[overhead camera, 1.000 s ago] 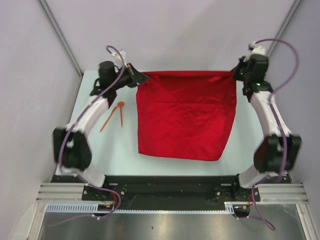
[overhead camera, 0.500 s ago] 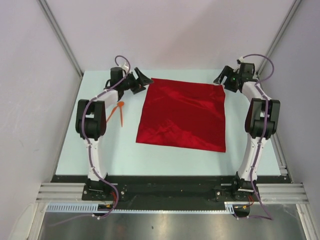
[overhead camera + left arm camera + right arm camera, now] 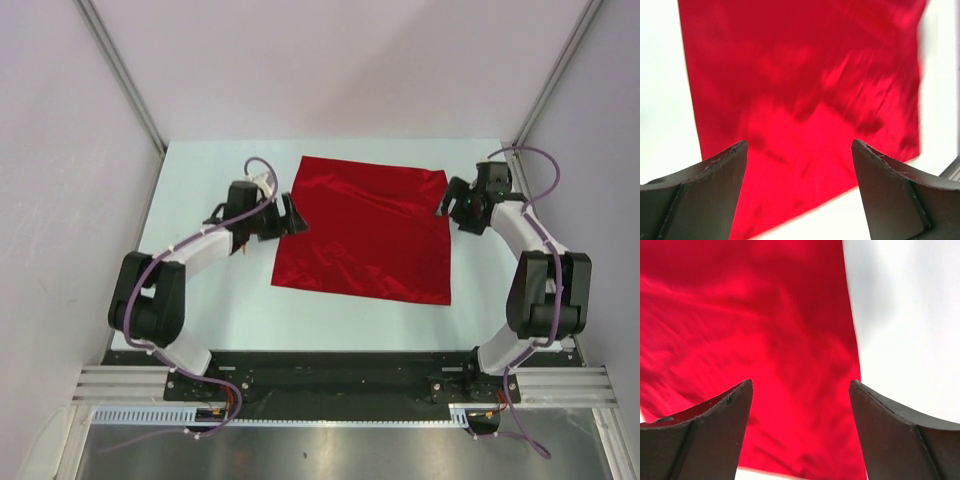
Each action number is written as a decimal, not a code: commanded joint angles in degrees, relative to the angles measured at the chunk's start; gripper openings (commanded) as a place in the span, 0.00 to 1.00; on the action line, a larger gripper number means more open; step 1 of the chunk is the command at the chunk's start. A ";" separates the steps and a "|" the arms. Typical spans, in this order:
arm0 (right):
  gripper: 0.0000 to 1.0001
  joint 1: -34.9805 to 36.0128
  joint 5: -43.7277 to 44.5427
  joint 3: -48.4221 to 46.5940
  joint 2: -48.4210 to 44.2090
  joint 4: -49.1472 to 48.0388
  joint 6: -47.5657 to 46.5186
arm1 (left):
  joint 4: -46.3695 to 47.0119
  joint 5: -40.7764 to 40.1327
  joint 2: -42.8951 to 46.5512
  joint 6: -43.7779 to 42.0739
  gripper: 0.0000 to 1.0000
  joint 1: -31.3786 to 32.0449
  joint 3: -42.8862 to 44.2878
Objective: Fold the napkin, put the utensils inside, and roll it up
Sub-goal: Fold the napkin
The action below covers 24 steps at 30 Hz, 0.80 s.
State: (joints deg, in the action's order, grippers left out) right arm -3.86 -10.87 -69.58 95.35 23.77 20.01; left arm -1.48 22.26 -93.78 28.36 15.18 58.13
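From above we see the napkin [image 3: 365, 230] flat toward the counter's [image 3: 240, 310] far edge, left claw [image 3: 293, 214] and right claw [image 3: 446, 205] flanking it. The wrist views show both claws gaping, empty, over the cloth.

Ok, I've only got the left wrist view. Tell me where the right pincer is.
Observer: The right pincer hangs at the napkin's right edge, opposite the left pincer.
Operator: Give me its jaws.
Observer: Open, with nothing between them. Its own camera shows the napkin's edge and bare table below.
Operator: Now find the cutlery.
Observer: Only an orange tip shows, beneath the left claw in the top view. The left arm covers part of the table beside the napkin.
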 commanded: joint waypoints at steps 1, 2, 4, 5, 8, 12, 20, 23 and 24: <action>0.83 3.68 8.58 7.08 -7.98 10.14 2.31 | -0.38 -6.35 7.72 -1.99 0.88 2.74 -9.50; 0.83 3.68 9.72 8.74 -8.94 11.03 2.92 | -0.20 -6.35 8.34 -1.91 0.88 3.19 -10.57; 0.82 6.05 10.69 12.52 -11.31 13.83 4.85 | -0.63 -6.70 10.36 -2.08 0.88 4.42 -12.07; 0.83 6.40 12.70 13.58 -12.11 14.63 5.56 | -0.63 -7.23 11.15 -2.08 0.88 4.68 -13.64; 0.82 7.46 14.47 17.37 -14.31 17.18 8.72 | 0.24 -8.80 14.67 -2.08 0.88 4.77 -16.72; 0.78 7.46 13.86 21.32 -16.33 19.03 10.57 | -0.37 -10.57 16.78 -2.69 0.88 4.77 -17.87; 0.65 7.29 13.77 26.24 -19.06 19.56 13.04 | -0.37 -11.89 18.98 -2.52 0.88 4.42 -19.98; 0.57 7.11 14.21 26.69 -18.45 19.30 13.04 | -0.37 -11.45 19.33 -2.43 0.88 4.33 -19.90; 0.56 7.02 14.39 27.04 -18.01 19.21 13.04 | -0.28 -11.10 19.59 -2.34 0.88 4.33 -19.81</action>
State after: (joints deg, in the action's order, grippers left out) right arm 3.40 1.85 -43.44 77.78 42.81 31.57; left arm -3.14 11.49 -76.79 26.87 19.79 38.35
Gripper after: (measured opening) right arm 0.589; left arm 0.881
